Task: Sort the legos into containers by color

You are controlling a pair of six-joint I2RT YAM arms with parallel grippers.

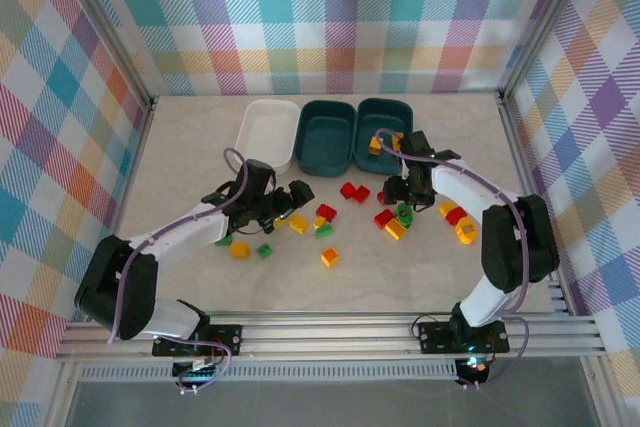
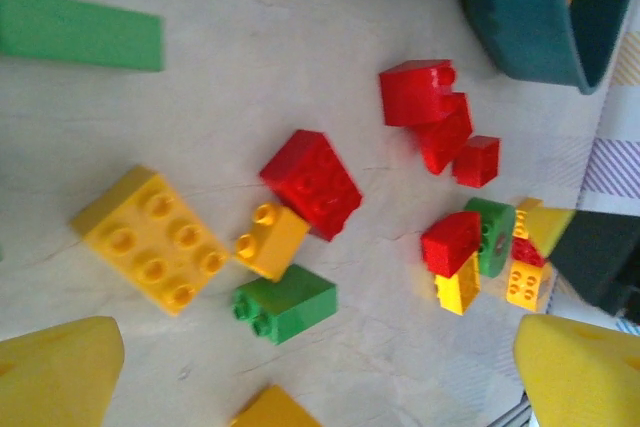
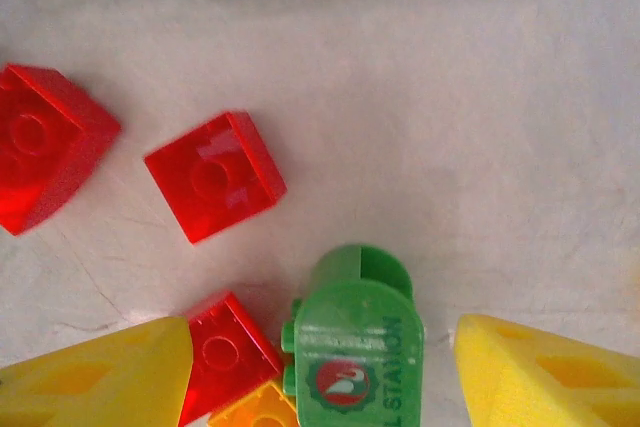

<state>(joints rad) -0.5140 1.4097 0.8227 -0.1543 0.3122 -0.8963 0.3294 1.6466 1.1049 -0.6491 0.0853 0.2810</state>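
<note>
Left claw (image 2: pixel 320 332) spread wide, empty, above mixed legos (image 2: pixel 310 182) at mid-frame. Right claw (image 3: pixel 322 332) partly open, straddling green printed piece (image 3: pixel 355 347) at lower centre, not gripping it. Red brick (image 3: pixel 228 352) just beside lower-left finger (image 3: pixel 110 377) could get pinched too and land in wrong teal tub (image 1: pixel 327 137).

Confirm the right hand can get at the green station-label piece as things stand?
Probably yes. The right hand is open, its fingers either side of the green station-label piece. A red brick lies right beside the piece, inside the gap, so it may get pinched too.
</note>
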